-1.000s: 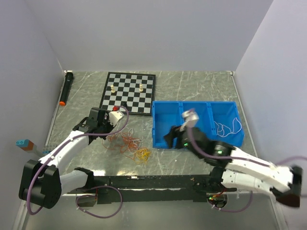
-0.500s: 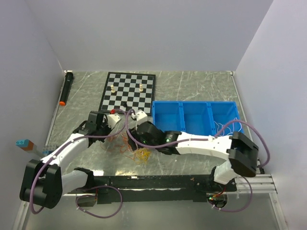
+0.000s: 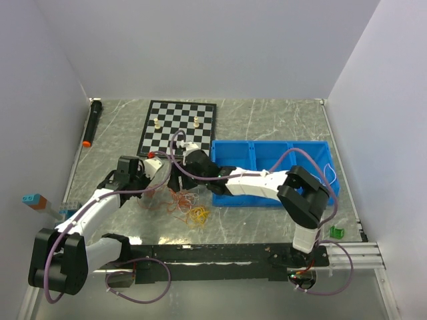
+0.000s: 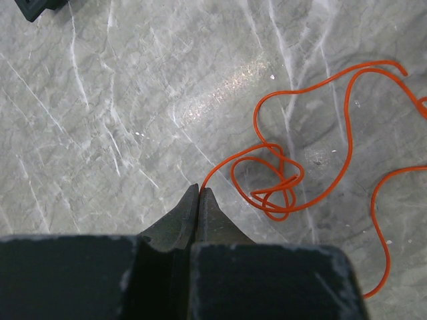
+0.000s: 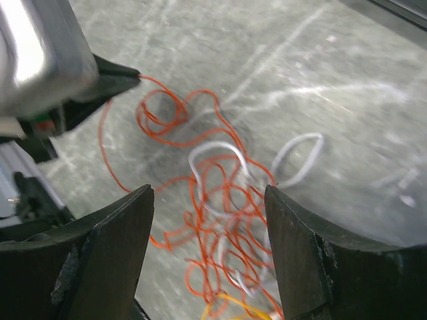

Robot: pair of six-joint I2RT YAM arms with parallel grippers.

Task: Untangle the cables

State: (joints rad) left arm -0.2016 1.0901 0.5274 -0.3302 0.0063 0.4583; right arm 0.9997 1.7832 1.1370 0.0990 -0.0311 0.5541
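Near edge: a small green block (image 3: 337, 231) sits on the table by the right arm's base
Table: grey marbled top (image 3: 280, 123), both arms reaching to its left middle
Cables: a loose tangle (image 3: 184, 199) lying on the table just left of the blue bin, between the two grippers and the near edge
Yellow cable: a small bunch (image 3: 198, 214) on the near side of the tangle
Left gripper: low over the table (image 4: 200, 194), fingers pressed together, pinching the end of the orange cable
Orange cable: runs from that pinch into a small knot of loops (image 4: 275, 195), then on in wide curves across the table
Right gripper: hangs above the tangle (image 5: 207, 193), fingers spread wide and holding nothing
White cable: arches (image 5: 220, 144) through the orange loops below the right gripper
Bin: blue, three compartments (image 3: 252, 152), to the right of the tangle
Second white cable: lies in the bin's right compartment (image 3: 319, 179)
Chessboard: behind the tangle (image 3: 175, 137), with two pale chess pieces (image 3: 156, 123) standing on it
Marker: black with an orange tip (image 3: 91, 122), at the far left edge
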